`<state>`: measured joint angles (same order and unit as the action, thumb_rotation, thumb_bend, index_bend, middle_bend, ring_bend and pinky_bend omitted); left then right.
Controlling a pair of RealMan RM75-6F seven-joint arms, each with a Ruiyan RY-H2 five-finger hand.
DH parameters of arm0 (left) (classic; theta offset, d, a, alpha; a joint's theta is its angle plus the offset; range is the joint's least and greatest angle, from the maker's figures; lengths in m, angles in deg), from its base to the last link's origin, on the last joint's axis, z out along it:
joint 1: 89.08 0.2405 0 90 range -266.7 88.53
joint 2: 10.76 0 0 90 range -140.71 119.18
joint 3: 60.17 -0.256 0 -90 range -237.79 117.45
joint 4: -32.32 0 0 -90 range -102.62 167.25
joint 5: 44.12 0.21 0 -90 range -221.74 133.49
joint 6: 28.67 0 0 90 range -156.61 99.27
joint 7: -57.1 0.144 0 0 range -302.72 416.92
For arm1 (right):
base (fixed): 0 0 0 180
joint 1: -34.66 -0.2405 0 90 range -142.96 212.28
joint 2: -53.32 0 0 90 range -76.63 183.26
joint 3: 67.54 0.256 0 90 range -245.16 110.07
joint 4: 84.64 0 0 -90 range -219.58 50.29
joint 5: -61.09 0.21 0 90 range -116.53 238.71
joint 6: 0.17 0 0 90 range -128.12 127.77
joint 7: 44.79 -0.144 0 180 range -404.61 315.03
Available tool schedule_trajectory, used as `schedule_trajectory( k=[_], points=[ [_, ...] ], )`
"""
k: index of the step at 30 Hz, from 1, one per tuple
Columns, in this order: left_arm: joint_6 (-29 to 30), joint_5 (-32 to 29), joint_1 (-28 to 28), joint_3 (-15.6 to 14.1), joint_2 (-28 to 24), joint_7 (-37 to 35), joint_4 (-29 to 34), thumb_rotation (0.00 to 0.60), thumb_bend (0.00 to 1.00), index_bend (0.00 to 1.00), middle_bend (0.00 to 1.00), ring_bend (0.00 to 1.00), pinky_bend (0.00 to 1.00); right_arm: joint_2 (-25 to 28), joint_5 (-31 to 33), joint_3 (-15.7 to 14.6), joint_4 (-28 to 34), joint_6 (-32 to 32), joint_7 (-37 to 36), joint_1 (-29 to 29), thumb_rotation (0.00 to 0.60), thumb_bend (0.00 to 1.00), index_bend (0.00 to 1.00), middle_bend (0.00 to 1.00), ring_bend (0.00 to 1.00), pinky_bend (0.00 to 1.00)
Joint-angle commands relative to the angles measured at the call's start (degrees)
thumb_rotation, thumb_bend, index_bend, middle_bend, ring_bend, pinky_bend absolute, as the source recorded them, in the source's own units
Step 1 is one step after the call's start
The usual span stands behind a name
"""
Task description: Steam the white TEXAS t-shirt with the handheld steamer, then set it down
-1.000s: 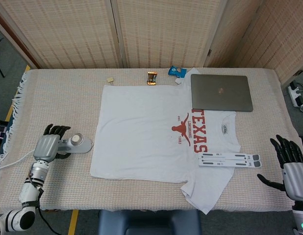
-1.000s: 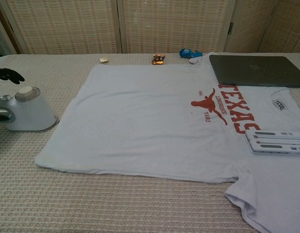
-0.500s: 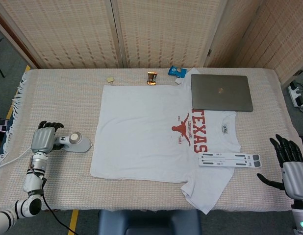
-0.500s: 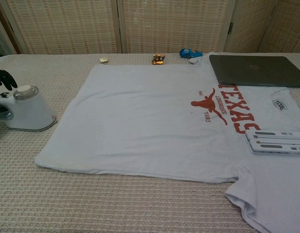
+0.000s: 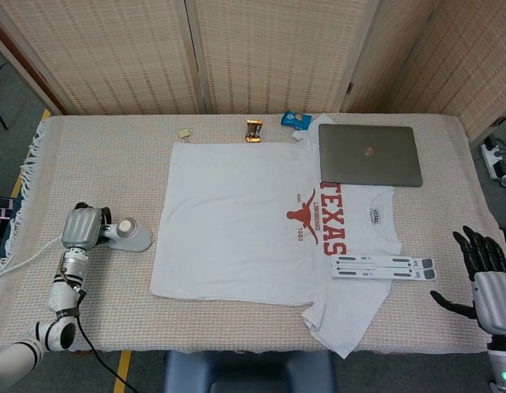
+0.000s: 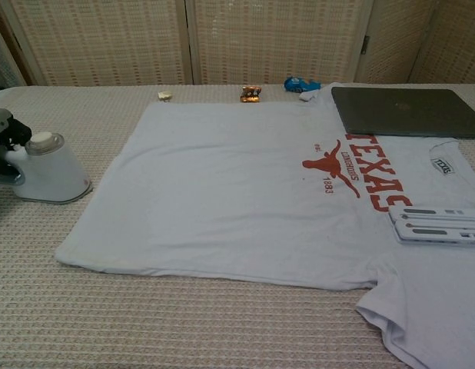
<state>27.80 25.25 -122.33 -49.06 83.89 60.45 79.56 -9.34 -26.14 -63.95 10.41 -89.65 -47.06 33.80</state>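
Near the left edge of the worktop (image 5: 97,155), I am seeing the handheld steamer (image 5: 130,237) standing on the woven cloth, just beside the bottom hem of the white TEXAS t-shirt (image 5: 237,229) without touching it. My left hand (image 5: 81,228) is sitting at the steamer's handle, fingers curled around it as far as I can tell, though both views are hiding the exact contact. A white cord (image 5: 24,262) is running from that hand off the left edge.

I am looking at the t-shirt lying flat across the middle of the worktop, its red TEXAS print facing up and its collar pointing toward the right edge. A closed grey laptop (image 5: 370,154) is lying at the far right, overlapping the shirt's far sleeve. A white folding stand (image 5: 386,268) is resting on the shirt's near right part. Along the far edge, I am seeing a small pale piece (image 5: 184,133), an orange wrapper (image 5: 253,130) and a blue packet (image 5: 295,120).

My right hand (image 5: 490,282) is hovering at the near right corner, fingers spread and holding nothing.
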Motion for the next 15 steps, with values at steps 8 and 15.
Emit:
schedule_trajectory(
  k=[8, 15],
  points=[
    [-2.25, 5.5, -1.18, -2.89, 1.4, -11.29, -6.83, 0.6, 0.38, 0.87, 0.99, 0.87, 0.73, -0.01, -1.19, -1.34, 0.32, 2.65, 0.79, -0.87, 0.562, 0.0, 0.0, 0.0, 0.0, 0.01],
    [4.58, 10.21, -0.44, -3.69, 0.76, -22.98, -8.75, 0.6, 0.43, 0.93, 1.0, 0.93, 0.77, -0.35, -5.64, -3.78, 1.05, 9.09, -0.77, -4.65, 0.55, 0.3, 0.0, 0.06, 0.02, 0.09]
  ],
)
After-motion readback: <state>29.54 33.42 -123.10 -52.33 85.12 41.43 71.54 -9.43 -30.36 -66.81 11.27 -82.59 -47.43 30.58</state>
